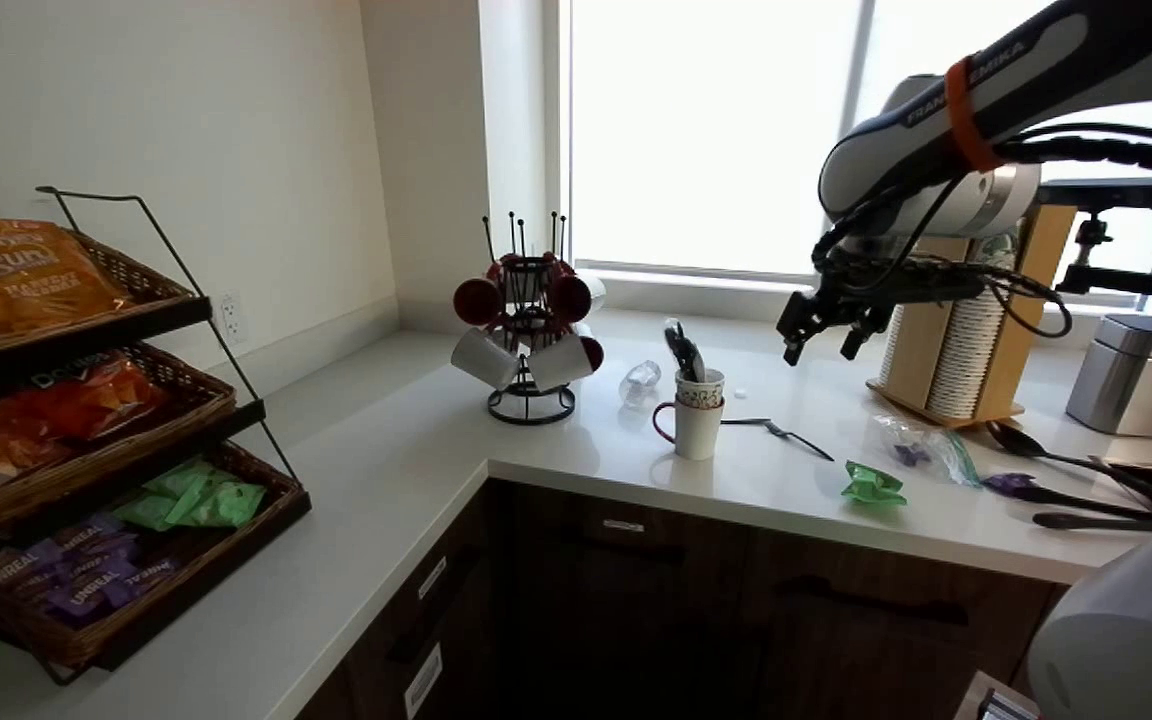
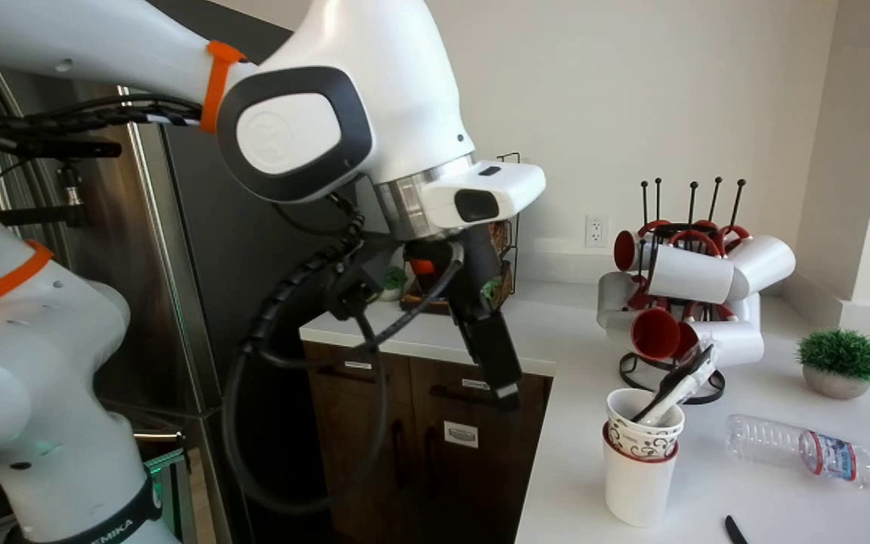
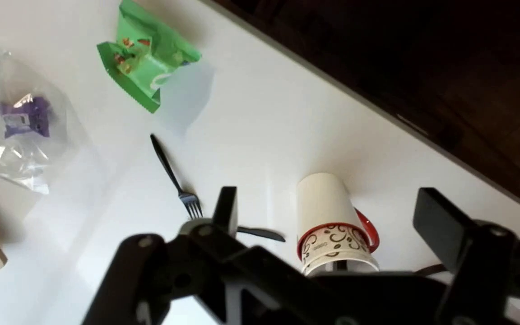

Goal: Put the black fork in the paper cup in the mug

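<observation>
The black fork [image 1: 804, 441] lies on the white counter, and it also shows in the wrist view [image 3: 168, 167]. A black knife [image 3: 261, 233] lies beside its tines. The white mug with a red rim and handle [image 1: 698, 434] stands upright, also in view here [image 2: 635, 487] and in the wrist view [image 3: 324, 201]. The patterned paper cup [image 2: 643, 438] sits inside the mug and holds wrapped cutlery [image 2: 680, 381]. My gripper [image 1: 822, 345] is open and empty above the counter. In the wrist view its fingers [image 3: 330, 214] appear either side of the mug, apart from it.
A mug rack [image 1: 526, 325] stands behind. A clear bottle [image 2: 805, 452] lies near the mug. A green packet [image 1: 873, 484] and plastic bag [image 1: 921, 450] lie toward the counter's front right, by dark utensils [image 1: 1086, 500]. A wooden cup holder [image 1: 1026, 310] stands at the back.
</observation>
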